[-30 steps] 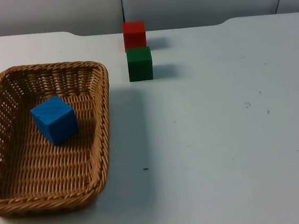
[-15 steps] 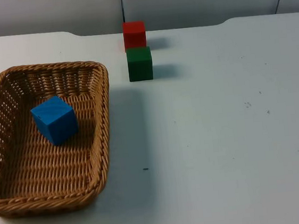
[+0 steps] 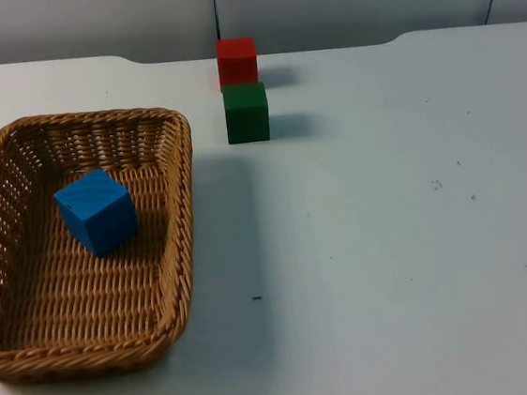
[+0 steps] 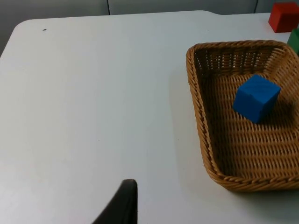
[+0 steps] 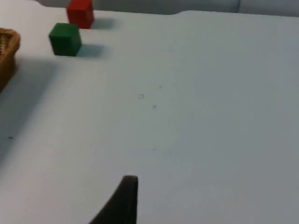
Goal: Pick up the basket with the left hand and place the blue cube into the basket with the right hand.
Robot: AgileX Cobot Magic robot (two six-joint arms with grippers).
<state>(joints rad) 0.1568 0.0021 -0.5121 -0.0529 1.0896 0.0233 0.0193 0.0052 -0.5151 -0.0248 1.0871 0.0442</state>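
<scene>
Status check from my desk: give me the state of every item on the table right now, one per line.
Woven wicker basket: resting on the table, upright, not held.
Blue cube: inside the basket, on its floor, tilted.
Green cube: on the table, right of the basket, apart from it.
Red cube: on the table, just behind the green cube.

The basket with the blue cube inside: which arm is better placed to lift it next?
Probably the left. The basket, blue cube inside, lies on the table's left; the left gripper's camera sees most of it, the right gripper's only its rim.
</scene>
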